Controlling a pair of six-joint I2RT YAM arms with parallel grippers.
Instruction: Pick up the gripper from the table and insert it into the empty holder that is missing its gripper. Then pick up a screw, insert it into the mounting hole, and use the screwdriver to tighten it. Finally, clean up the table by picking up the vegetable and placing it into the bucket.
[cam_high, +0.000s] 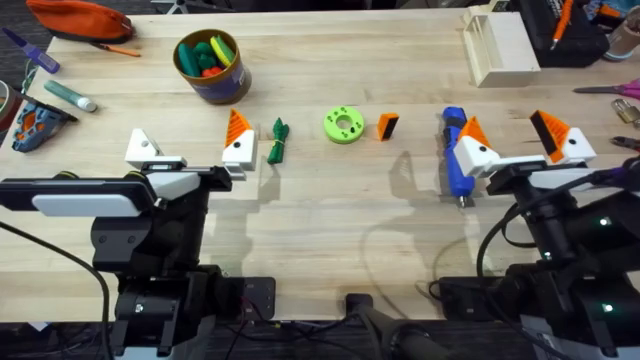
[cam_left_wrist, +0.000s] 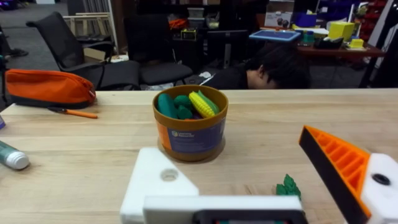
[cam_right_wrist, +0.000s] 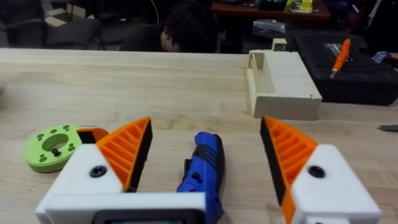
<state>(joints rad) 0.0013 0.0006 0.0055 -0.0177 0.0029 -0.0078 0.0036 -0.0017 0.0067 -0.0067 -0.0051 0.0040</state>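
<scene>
- Table (cam_high: 330, 215) layout, from left to right: the bucket (cam_high: 211, 68) stood at the far left, the left gripper (cam_high: 190, 152) near the front, then the vegetable (cam_high: 277, 140), a lime disc (cam_high: 344, 125), the loose gripper (cam_high: 387, 126), the screwdriver (cam_high: 455, 150) and the right gripper (cam_high: 520, 145).
- Left gripper: fingers spread wide and holding nothing. Its outer mount, the holder (cam_high: 142, 148), was bare white; the inner one carried an orange finger (cam_high: 238, 128) just beside the vegetable.
- Loose gripper: it lay flat between the disc and the screwdriver, untouched, so the pick-up seemed not yet begun.
- Right gripper: jaws wide apart and empty, both orange pads (cam_right_wrist: 127, 149) in place, with the screwdriver lying between them on the wood.
- Doing the step well, as I judged it: the right arm sat nearer the loose piece, so it should reach across, close squarely on the orange body without nudging the disc, and leave the orange base end free for the holder.
</scene>
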